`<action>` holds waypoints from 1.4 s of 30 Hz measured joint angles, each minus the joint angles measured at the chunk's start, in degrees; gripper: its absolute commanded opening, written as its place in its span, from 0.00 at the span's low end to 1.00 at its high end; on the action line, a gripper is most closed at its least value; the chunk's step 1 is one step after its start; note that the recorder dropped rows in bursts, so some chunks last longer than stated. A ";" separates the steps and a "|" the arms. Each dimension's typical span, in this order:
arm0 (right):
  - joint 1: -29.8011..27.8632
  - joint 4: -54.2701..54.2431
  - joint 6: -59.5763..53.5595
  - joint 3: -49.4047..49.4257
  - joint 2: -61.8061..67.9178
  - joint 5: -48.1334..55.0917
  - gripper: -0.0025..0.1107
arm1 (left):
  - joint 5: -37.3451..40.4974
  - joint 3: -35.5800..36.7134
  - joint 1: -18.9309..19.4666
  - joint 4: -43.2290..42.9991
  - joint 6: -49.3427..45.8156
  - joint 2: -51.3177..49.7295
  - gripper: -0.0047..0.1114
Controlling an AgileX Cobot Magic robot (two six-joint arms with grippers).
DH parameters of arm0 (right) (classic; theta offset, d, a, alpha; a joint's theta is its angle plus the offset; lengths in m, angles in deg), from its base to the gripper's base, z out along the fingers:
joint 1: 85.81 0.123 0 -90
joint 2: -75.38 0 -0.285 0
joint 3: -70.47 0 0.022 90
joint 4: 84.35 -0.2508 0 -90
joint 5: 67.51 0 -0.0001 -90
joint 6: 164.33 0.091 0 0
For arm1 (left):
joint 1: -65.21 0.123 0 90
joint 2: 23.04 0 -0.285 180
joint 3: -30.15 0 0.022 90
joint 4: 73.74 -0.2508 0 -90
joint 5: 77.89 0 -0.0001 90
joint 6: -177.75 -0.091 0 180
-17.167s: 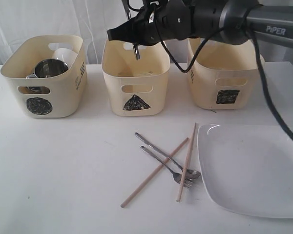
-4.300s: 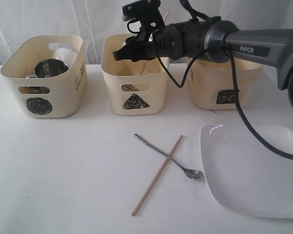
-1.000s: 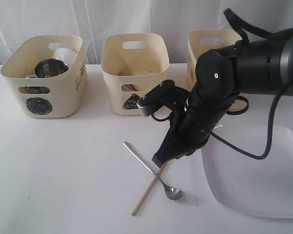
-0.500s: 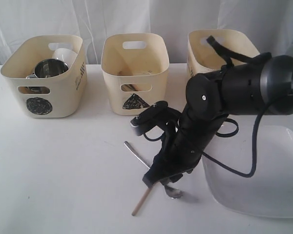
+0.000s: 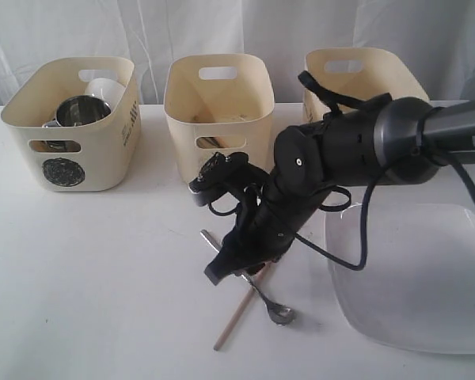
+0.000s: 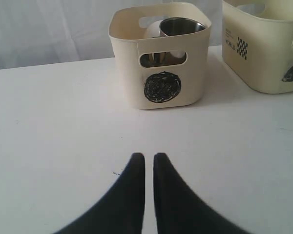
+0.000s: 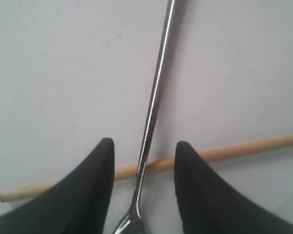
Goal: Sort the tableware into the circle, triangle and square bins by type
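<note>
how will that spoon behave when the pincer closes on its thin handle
Probably stiff: the spoon looks like polished steel. Its thin, glossy handle may slip or twist between the open right pincer. It lies across the chopstick, so lifting it could nudge or roll that round stick.

Exterior view: looking slightly down across the surface toward the circle bin; standing back.
Left wrist view: looking low along the surface, facing the circle bin, fairly near.
Right wrist view: pointing straight down, very close over spoon and chopstick.
Shared: circle bin appearing in exterior and left wrist; spoon, chopstick in exterior and right wrist.
</note>
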 measured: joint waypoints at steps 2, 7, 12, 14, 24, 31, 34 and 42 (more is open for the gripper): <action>0.00 0.23 0.00 -2.02 1.22 1.05 0.36 | 0.00 0.00 0.00 0.00 0.00 0.00 0.16; 0.36 0.54 0.00 -5.90 5.16 6.02 0.36 | 0.00 0.00 0.00 0.00 0.00 0.00 0.16; 0.57 1.12 0.00 -5.92 7.35 6.48 0.36 | 0.00 0.00 0.00 0.00 0.00 0.00 0.16; 0.57 1.67 0.00 -6.02 7.93 6.48 0.36 | 0.00 0.00 0.00 0.00 0.00 0.00 0.16; 0.57 2.35 0.00 -6.62 8.76 6.31 0.24 | 0.00 0.00 0.00 0.00 0.00 0.00 0.16; 0.57 2.85 -0.12 -6.84 8.88 6.31 0.02 | 0.00 0.00 0.00 0.00 0.00 0.00 0.16; 0.57 2.73 -0.12 -6.82 8.92 6.31 0.02 | 0.00 0.00 0.00 0.00 0.00 0.00 0.16; 0.57 2.25 -0.12 -6.44 4.88 7.59 0.02 | 0.00 0.00 0.00 0.00 0.00 0.00 0.16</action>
